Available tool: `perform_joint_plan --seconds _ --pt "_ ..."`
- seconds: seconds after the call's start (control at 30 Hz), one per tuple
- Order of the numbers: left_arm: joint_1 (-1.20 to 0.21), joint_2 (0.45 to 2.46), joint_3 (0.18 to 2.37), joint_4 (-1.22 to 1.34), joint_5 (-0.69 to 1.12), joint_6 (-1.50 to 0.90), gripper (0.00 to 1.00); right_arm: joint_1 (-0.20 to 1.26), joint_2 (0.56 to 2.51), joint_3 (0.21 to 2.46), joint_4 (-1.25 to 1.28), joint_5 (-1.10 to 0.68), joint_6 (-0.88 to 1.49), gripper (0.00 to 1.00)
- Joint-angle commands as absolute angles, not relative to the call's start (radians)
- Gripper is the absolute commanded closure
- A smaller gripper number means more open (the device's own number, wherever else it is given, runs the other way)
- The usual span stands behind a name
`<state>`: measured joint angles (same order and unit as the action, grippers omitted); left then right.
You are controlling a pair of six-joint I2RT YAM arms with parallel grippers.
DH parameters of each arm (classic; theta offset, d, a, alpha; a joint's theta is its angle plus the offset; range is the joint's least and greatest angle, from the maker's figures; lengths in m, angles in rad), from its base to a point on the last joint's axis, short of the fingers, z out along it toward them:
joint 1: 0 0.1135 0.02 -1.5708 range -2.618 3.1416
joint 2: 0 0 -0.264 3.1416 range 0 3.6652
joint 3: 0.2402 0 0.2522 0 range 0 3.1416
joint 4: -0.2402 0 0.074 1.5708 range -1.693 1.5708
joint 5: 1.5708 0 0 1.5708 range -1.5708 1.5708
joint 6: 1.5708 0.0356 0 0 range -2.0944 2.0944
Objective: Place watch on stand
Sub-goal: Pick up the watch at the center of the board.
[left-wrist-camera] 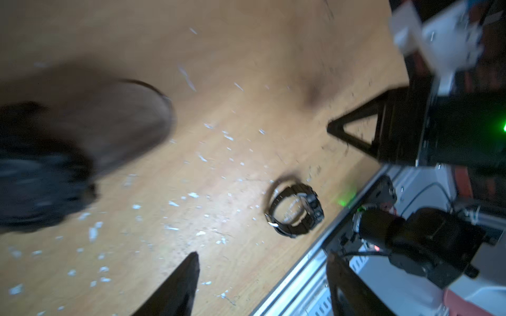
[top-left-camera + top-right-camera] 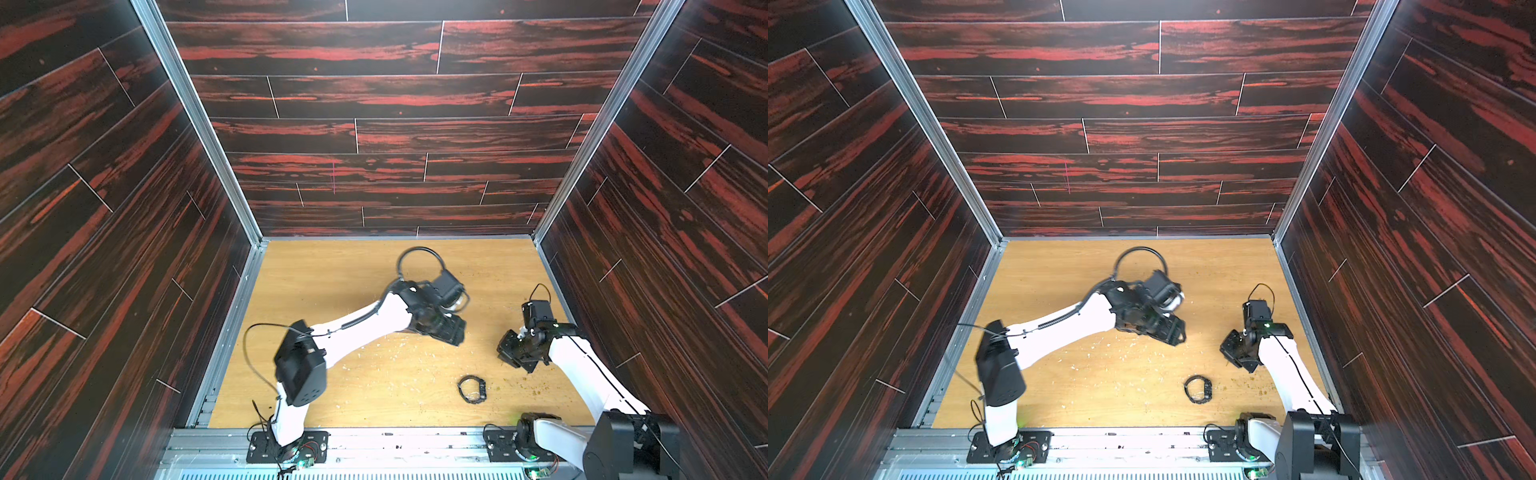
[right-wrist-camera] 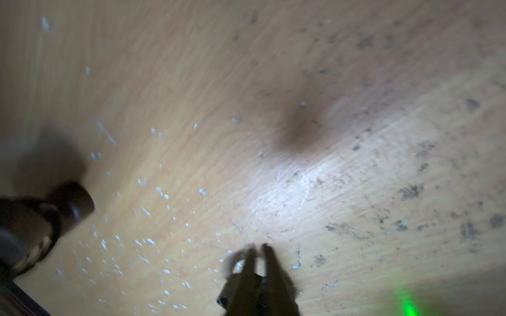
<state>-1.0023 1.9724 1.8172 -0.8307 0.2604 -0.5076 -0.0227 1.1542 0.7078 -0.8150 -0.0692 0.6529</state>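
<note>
Watch [image 2: 482, 390] location: flat on the table, near the front rail, strap closed into a loop whose opening faces roughly upward.

1. Table [image 2: 332, 282]. Light wood surface; it carries both arms' working area.
2. Left arm [image 2: 357, 328]. It reaches across the middle of the table. The left gripper [image 2: 455, 332] hangs above the surface with its fingers [image 1: 189, 273] spread wide and nothing between them.
3. Right arm [image 2: 582, 365]. It is folded close to the right wall. The right gripper [image 3: 258, 250] has its fingertips pressed together and carries nothing.
4. Stand [image 3: 78, 202]. One rounded brown end shows, blurred, in both wrist views. Both top views appear to hide it beneath the left wrist.
5. Watch, in both top views [image 2: 1207, 388]. It lies apart from both grippers, on the rail side of each. Its case sits on the side of the loop facing the right arm. In the left wrist view [image 1: 312, 205] it lies ahead of the open fingers.
6. Pale flecks [image 2: 395, 353] are scattered over the table.

Assessment: pick-up has not begun. The right gripper appears nearer. It would have to part its fingers, then travel toward the rail and slightly toward the left arm's side to reach the strap.
</note>
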Motion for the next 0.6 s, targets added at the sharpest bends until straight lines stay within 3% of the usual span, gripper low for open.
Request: perform_joint_plan --seconds 0.0,0.4,0.57 --pt "-1.032 2.019 1.905 -0.918 0.283 -0.468 0.26 -0.068 1.153 0.709 -0.830 -0.059 0.616 1.00" --pt "-1.148 2.178 2.002 -0.948 0.289 -0.492 0.25 -0.239 1.190 0.730 -0.779 -0.154 0.520 1.00" --pt "-1.172 2.240 2.044 -0.938 0.290 -0.516 0.23 -0.250 1.192 0.735 -0.770 -0.183 0.509 0.91"
